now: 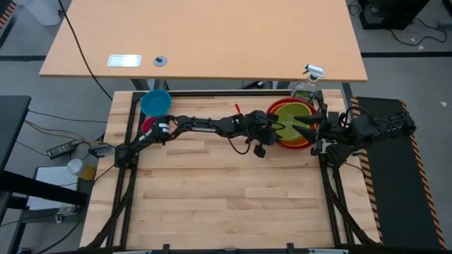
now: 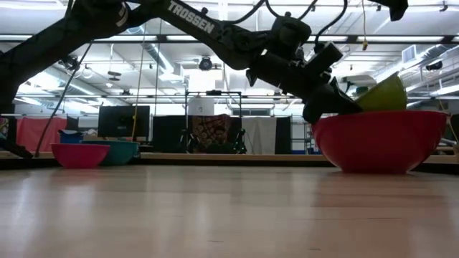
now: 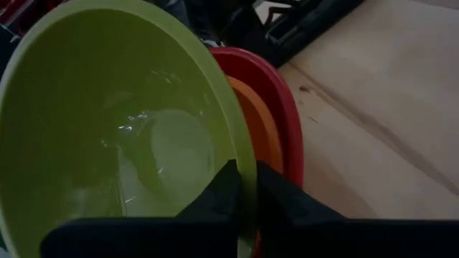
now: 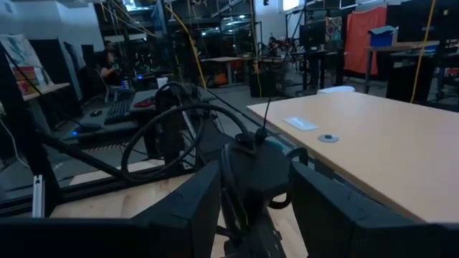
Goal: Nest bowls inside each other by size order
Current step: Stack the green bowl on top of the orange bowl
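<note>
The red bowl (image 1: 277,107) stands at the table's far right with the orange bowl (image 3: 258,129) nested in it. The lime green bowl (image 3: 107,122) sits tilted in them; it also shows above the red bowl (image 2: 380,140) in the low view (image 2: 387,93). My left gripper (image 3: 245,172) reaches across from the left and is shut on the green bowl. My right gripper (image 4: 254,208) is open at the stack's right side and holds nothing. The blue bowl (image 1: 155,102) and the pink bowl (image 1: 147,125) rest at the far left, the pink one partly under my left arm. My left gripper pinches the green bowl's rim (image 3: 244,147) on the side toward the table's left, one finger inside the bowl and one finger (image 3: 283,193) outside. The fingers slant down from the left. The bowl is tilted, its held side low in the stack and its opposite side raised.
A clear spray bottle (image 1: 308,83) stands just behind the stack at the far right corner. A black frame rail (image 1: 212,93) runs along the table's far edge. The near half of the wooden table (image 1: 226,204) is bare.
</note>
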You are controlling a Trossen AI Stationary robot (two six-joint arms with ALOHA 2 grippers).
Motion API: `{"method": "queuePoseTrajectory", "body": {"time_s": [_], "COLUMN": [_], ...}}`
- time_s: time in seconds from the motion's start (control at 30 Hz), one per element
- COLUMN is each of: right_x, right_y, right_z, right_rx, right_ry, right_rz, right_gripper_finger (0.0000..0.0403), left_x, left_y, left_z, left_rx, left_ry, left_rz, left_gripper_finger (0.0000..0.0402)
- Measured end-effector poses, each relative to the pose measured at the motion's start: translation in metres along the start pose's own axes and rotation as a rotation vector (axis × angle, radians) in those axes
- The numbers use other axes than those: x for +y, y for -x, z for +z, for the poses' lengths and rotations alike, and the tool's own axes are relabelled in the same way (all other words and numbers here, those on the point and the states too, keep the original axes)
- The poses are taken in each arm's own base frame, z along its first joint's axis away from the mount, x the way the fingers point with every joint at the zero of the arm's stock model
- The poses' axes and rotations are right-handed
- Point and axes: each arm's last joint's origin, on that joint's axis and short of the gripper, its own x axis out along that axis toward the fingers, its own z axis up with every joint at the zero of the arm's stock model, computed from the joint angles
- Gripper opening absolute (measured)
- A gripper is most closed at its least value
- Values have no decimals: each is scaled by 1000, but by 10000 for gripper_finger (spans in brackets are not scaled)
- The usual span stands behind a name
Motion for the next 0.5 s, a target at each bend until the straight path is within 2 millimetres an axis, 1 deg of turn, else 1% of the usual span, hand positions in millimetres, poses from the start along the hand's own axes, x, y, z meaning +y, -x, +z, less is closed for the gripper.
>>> {"method": "queuePoseTrajectory", "body": {"time_s": [0.13, 0.23, 0.33, 0.5], "right_x": [0, 0, 0, 0], "right_y": [0, 0, 0, 0], "right_z": [0, 0, 0, 0], "right_rx": [1, 1, 2, 2], "right_ry": [-3, -4, -3, -4], "right_rz": [0, 1, 2, 3], "right_gripper_finger": [172, 172, 172, 172], "left_x": [1, 2, 2, 5], "left_y": [0, 0, 0, 2], "left_z": [0, 0, 0, 0], "left_rx": [2, 10, 8, 3], "left_ry": [10, 27, 68, 107], "left_rz": [17, 31, 32, 41], "left_gripper_finger": [53, 73, 105, 173]}}
